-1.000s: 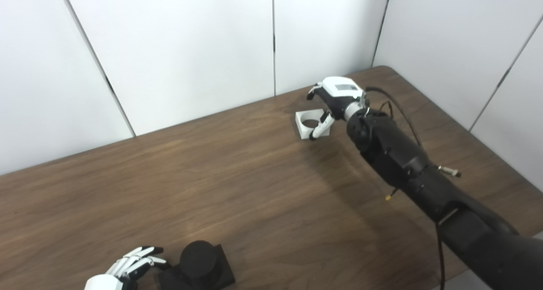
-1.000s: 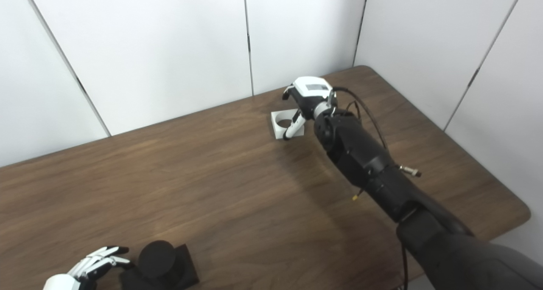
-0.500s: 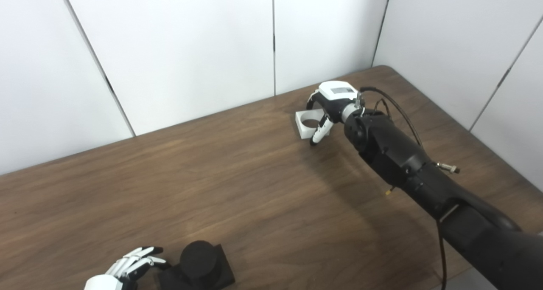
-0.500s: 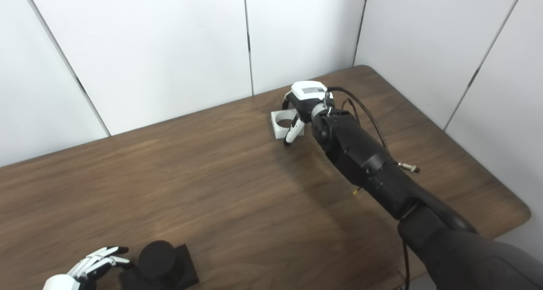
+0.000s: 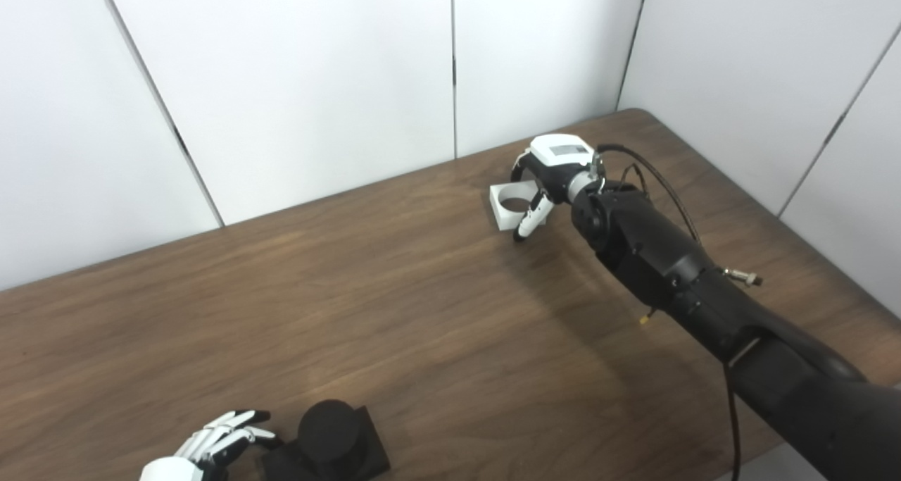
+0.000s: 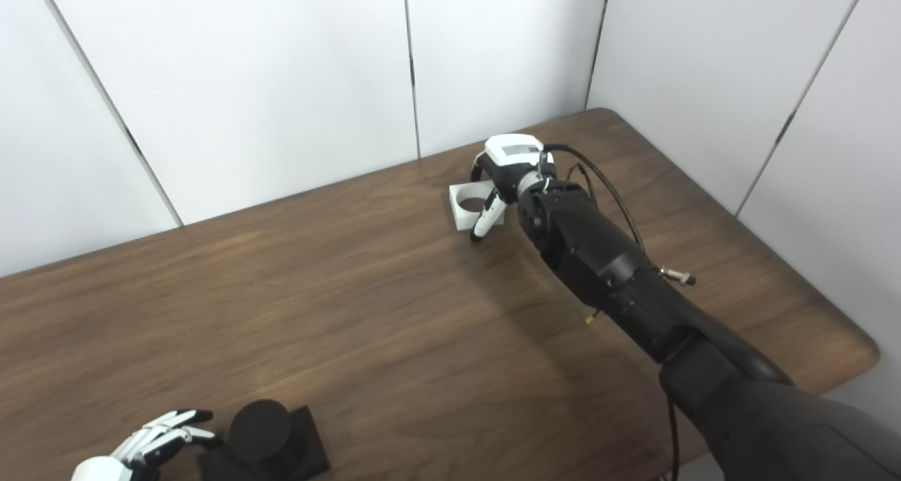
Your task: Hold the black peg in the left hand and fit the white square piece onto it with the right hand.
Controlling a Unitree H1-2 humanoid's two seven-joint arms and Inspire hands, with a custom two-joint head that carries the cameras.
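There, the white square piece (image 5: 508, 205) sits under the right robot hand (image 5: 547, 178), whose grip cannot be judged.

on one wooden table (image 5: 394, 312): one black peg (image 5: 329, 430), one white square piece (image 5: 508, 206), and two robot hands, left hand (image 5: 204, 449) and right hand (image 5: 545, 178), the left partly out of view.

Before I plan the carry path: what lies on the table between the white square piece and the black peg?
Only bare table lies between the white square piece and the black peg, clear in both eye views.
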